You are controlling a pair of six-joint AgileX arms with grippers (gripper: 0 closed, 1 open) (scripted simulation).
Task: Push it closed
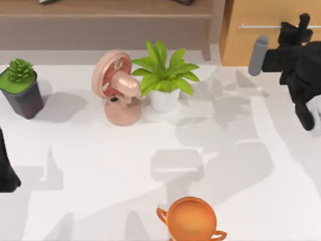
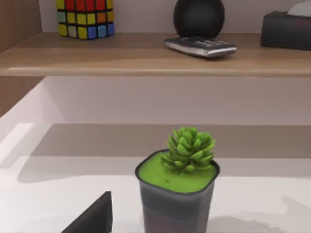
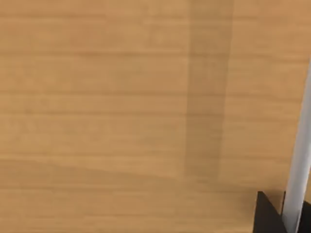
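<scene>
Table (image 1: 125, 170): white surface, carrying all the loose items below.

Shelf unit (image 1: 105, 22): brown wood, along the far edge of the table, left and centre. The left wrist view shows its board (image 2: 146, 56) carrying a coloured puzzle cube (image 2: 85, 18), a black ball (image 2: 199, 17), a small black book and a dark box (image 2: 286, 30). The top view shows almost none of these.

Drawer (image 1: 261, 37): light orange-tan wooden front at the far right corner, beside the shelf unit. Thin silver bar handle (image 1: 261, 26) runs level across it. In the right wrist view the wood grain (image 3: 121, 111) is seen from very close, with the handle (image 3: 299, 170) at the edge of the picture. Contents not visible.

Right arm: reaches to the drawer front at the far right. Right gripper (image 1: 301, 27) is up against the front at the handle; whether its fingers are open or closed cannot be told.

Leafy plant (image 1: 163, 70): green, in a white pot (image 1: 164, 100), far centre of the table, just beside the fan.

Pink desk fan (image 1: 118, 85): upright on a round base, left of the leafy plant.

Succulent (image 1: 20, 70): small green rosette in a dark square pot (image 1: 22, 98) on bright green fill, far left. The left wrist view shows it near, in front of the shelf.

Orange two-handled cup (image 1: 190, 218): near edge, centre.

Left arm: parked at the left edge of the table. A dark part of the left gripper (image 2: 92, 218) is visible in the left wrist view; finger state cannot be told.
</scene>
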